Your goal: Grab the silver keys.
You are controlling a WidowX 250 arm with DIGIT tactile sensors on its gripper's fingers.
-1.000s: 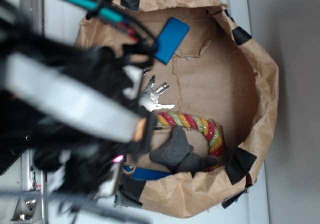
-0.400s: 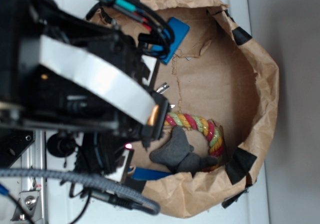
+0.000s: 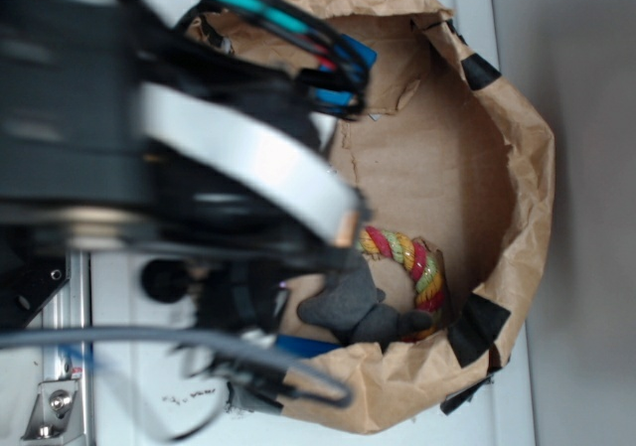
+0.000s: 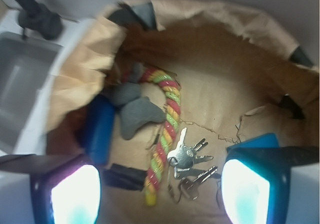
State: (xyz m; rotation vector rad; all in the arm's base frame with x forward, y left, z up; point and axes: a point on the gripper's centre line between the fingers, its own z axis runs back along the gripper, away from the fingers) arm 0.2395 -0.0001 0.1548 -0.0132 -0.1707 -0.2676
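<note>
The crinkly brown paper bag (image 4: 80, 69) is lying wide open, with black tape patches on its rim. Going from left to right in the wrist view, a smooth dark blue block (image 4: 98, 129) is sitting by the bag wall. Next to it a soft grey stuffed toy (image 4: 132, 109) is touching the twisted rope of red, yellow and green strands (image 4: 167, 129), which is bending like a candy cane. Just beside the rope's right side, the bunch of small shiny silver metal keys (image 4: 185, 159) is lying fanned out on the bag's flat floor. Another blue block (image 4: 255, 141) is peeking out at the right.

The tool (image 4: 160, 194) is hanging above with its two glowing fingers (image 4: 75, 196) spread wide apart, one on each side of the keys. It is holding nothing.

In the exterior view, the big black arm with a silver band (image 3: 238, 163) has moved further right than before. It is now hiding the keys and most of the blue block, which were showing a second ago.
</note>
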